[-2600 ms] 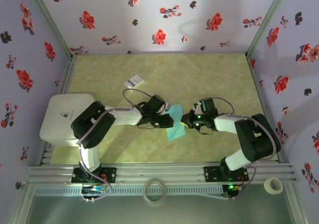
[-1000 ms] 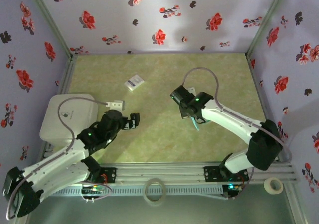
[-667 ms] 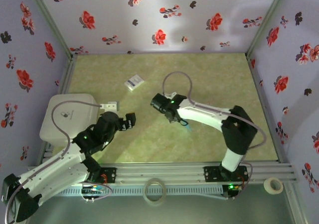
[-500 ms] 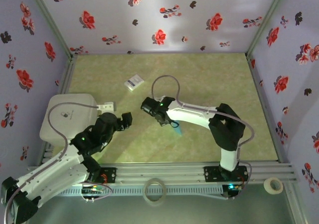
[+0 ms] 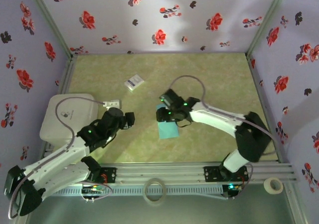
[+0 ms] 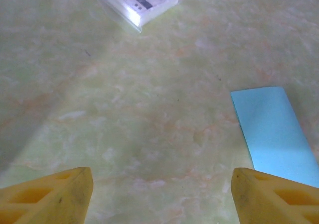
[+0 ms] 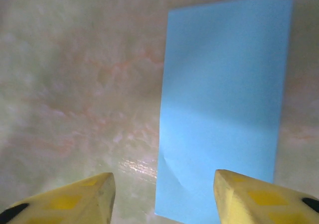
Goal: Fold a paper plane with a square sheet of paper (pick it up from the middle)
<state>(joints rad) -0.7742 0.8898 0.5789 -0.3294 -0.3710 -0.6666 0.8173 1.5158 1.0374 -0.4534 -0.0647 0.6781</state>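
Clearly, the sheet of paper [image 5: 167,128] lay flat on the green marbled counter [image 5: 209,74], near its middle, folded into a long narrow rectangle. The right gripper [image 5: 164,115] hung just above the far end of it and hid that end in the top view. Its yellow fingers [image 7: 75,199] were spread apart and they pinched nothing; in the right wrist view the paper stretched away from beside the right finger.

The left gripper [image 5: 128,120] stood to the left of the paper, apart from it. It was also spread wide, with only bare counter between its fingers [image 6: 55,194].

A small white packet [image 5: 133,81] with a dark label lay further back, well apart from the paper. A white box [image 5: 62,117] sat at the left edge of the counter, partly under the left arm. Two tape rolls [image 5: 154,190] rested on the front ledge.
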